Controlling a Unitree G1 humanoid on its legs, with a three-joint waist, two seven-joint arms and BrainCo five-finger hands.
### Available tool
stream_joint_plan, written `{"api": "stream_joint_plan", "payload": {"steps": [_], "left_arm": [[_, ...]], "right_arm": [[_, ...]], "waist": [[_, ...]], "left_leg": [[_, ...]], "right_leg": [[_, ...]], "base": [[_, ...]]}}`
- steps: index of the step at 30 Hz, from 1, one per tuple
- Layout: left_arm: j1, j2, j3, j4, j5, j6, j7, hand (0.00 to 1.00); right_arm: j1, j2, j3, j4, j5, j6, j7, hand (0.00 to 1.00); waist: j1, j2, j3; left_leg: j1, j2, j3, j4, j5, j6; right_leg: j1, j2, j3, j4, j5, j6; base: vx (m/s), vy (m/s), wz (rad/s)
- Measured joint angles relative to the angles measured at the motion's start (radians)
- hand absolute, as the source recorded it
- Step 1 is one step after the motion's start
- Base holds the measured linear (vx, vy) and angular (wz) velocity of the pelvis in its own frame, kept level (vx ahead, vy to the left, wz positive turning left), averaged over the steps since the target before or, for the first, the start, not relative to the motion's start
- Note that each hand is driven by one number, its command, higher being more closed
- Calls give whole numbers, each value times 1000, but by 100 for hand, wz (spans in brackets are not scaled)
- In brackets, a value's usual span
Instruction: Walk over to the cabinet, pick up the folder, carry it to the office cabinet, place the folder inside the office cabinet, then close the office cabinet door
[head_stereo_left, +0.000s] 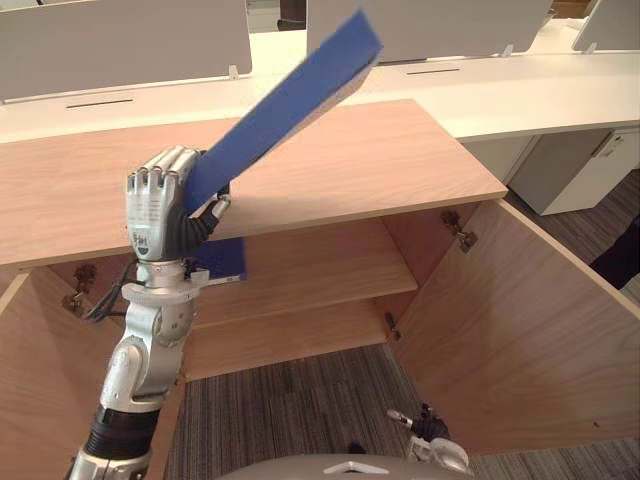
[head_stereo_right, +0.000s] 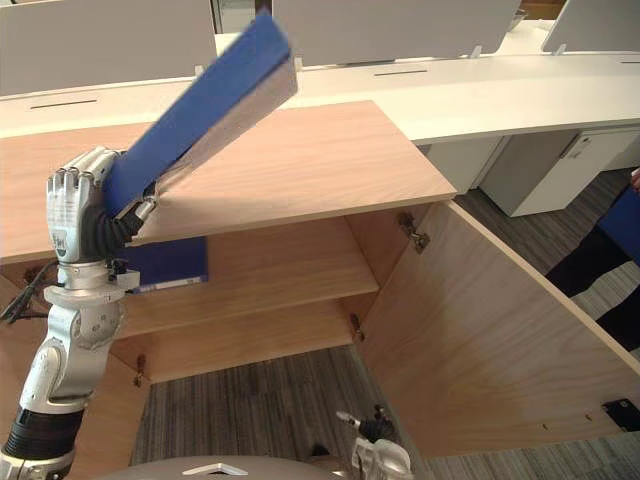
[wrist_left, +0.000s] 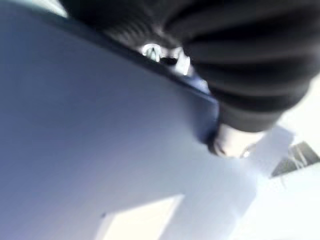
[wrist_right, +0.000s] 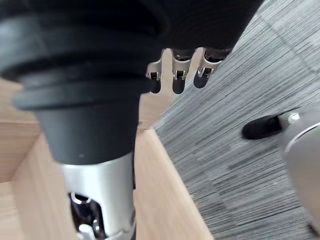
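Observation:
My left hand is raised in front of the wooden cabinet's top, shut on the lower end of a blue folder. The folder slants up and to the right above the cabinet top, its pale page edge facing down. Close up, the left wrist view shows the folder's blue cover under the hand. A second blue folder lies on the upper shelf inside the cabinet, behind my wrist. My right hand hangs low over the carpet by the open right door, fingers relaxed.
The cabinet's right door stands wide open toward me, and a left door swings out at the lower left. Two shelves show inside. A white desk with grey screens runs behind. A person's dark leg stands at the right.

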Motion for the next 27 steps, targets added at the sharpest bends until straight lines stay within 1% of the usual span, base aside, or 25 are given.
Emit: {"api": "stream_joint_plan", "payload": {"steps": [1, 4, 7, 8, 9, 10, 11, 12, 15, 16, 19, 20, 22, 25, 27], "left_arm": [[15, -30, 5, -40, -24, -10, 8, 100], [46, -91, 38, -126, -100, -39, 35, 100], [69, -134, 63, -172, -166, -59, 66, 100], [86, -167, 81, -203, -212, -69, 75, 100], [87, -172, 83, -204, -220, -72, 76, 100], [97, -187, 86, -212, -259, -84, 80, 100], [119, -208, 87, -230, -294, -92, 81, 100], [128, -218, 87, -237, -304, -95, 81, 100], [159, -251, 86, -247, -372, -118, 79, 100], [166, -257, 85, -248, -388, -120, 77, 100], [193, -280, 74, -248, -479, -138, 59, 100], [196, -285, 70, -248, -491, -140, 57, 100], [214, -299, 43, -248, -554, -156, 31, 100], [227, -303, -5, -237, -637, -183, -8, 100], [227, -303, -26, -222, -673, -194, -36, 100]], "right_arm": [[10, 13, 1, -72, 11, -16, -7, 0], [13, 42, 0, -210, 48, -54, -24, 0], [28, 67, -1, -320, 58, -80, -35, 0], [38, 86, -2, -408, 58, -95, -39, 0], [40, 90, -2, -424, 58, -98, -39, 0], [51, 102, -2, -485, 58, -108, -41, 0], [67, 119, -1, -585, 60, -120, -41, 0], [72, 124, 0, -624, 69, -124, -41, 0], [75, 129, -2, -792, 79, -165, -41, 0], [75, 133, -2, -821, 81, -172, -40, 0], [73, 133, -1, -948, 88, -222, -40, 0], [73, 133, 0, -968, 88, -223, -39, 0], [67, 133, 8, -1039, 87, -233, -38, 0], [42, 126, 38, -1092, 84, -253, -33, 0], [14, 125, 58, -1103, 83, -254, -30, 0]], "waist": [[0, 0, 0], [4, 1, 0], [8, 1, 0], [7, 1, 0], [7, 1, 0], [9, 1, 0], [9, 0, 0], [8, 0, 0], [8, 0, 0], [8, 0, 0], [8, -2, 2], [8, -2, 2], [8, -3, 2], [9, -7, 5], [9, -9, 5]], "left_leg": [[1, 0, 1, 0, 0, 0], [-1, 1, 10, 0, -1, 1], [-1, 1, 13, 0, -1, 1], [-2, 0, 13, 0, -1, 1], [-2, 0, 13, 0, -1, 1], [-2, 0, 13, 0, -1, 1], [-2, 0, 13, 0, -1, 1], [-3, 0, 13, 0, -1, 1], [-5, 0, 13, 0, -1, 1], [-5, 0, 13, 0, -1, 2], [-5, 0, 13, 0, -1, 2], [-5, 0, 13, 0, -1, 2], [-5, 0, 13, 0, -1, 2], [-4, 0, 13, 0, -1, 2], [-4, 0, 13, 0, -1, 2]], "right_leg": [[0, 0, 1, 1, 0, 0], [-11, 2, 11, 9, -2, 1], [-17, 2, 16, 17, -5, 3], [-18, 1, 16, 18, -6, 4], [-18, 1, 16, 18, -6, 4], [-18, 0, 16, 18, -6, 4], [-19, 0, 16, 18, -6, 4], [-20, 0, 16, 18, -7, 4], [-26, 0, 17, 19, -6, 4], [-25, 1, 17, 19, -7, 5], [-23, 1, 17, 19, -7, 5], [-23, 1, 17, 19, -6, 5], [-23, 0, 17, 20, -7, 5], [-24, 0, 17, 22, -7, 6], [-24, 0, 17, 23, -7, 7]], "base": [[0, 0, 0], [-28, -24, -8], [-31, -27, -4], [0, 0, 0], [-36, -26, 0], [0, 0, 0], [-32, -27, 0], [-31, -24, -1], [0, 0, 0], [0, 0, 0], [-6, -11, 0], [0, 0, 0], [-37, -30, 0], [-35, -26, 0], [-33, -24, 0]]}}
